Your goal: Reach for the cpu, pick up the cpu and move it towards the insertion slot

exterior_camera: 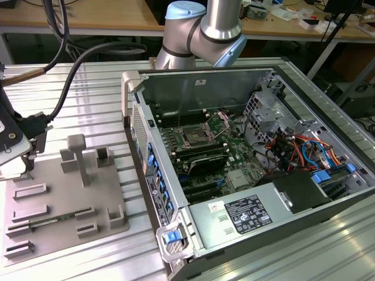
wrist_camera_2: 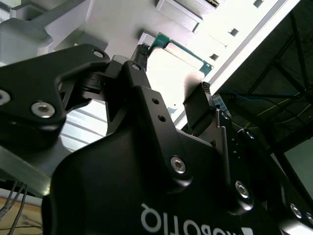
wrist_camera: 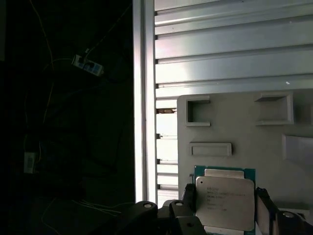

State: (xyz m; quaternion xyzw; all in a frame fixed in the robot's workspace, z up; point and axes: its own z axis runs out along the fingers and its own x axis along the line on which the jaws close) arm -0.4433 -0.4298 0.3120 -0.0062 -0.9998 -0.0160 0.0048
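The pick-up step is in hand. The chip (wrist_camera: 225,203) sits between the fingers (wrist_camera: 189,198) of the tool (wrist_camera: 225,195), which press against two opposite edges, so the tool looks clenched on it. The chip has left its seat. In both wrist views, the grey plate (wrist_camera: 254,132) with its raised frames lies just beyond the chip.

In the exterior view the tool (exterior_camera: 24,164) hangs low over that plate (exterior_camera: 64,196) on the bench (exterior_camera: 88,88). The socket (exterior_camera: 193,137) lies well apart from the tool, deep inside the open computer case.

Judging from this, the carry calls for a firm hold on the thin edges and the chip kept level. It also needs enough height to clear what stands between.

Nearest the tool is the tall post (exterior_camera: 76,155) on the plate. Beyond it rises the case's side wall (exterior_camera: 140,126), which the tool must pass over. Past the socket, red and blue cables (exterior_camera: 293,146) crowd the far bay. The arm (exterior_camera: 205,29) reaches in from behind the case.
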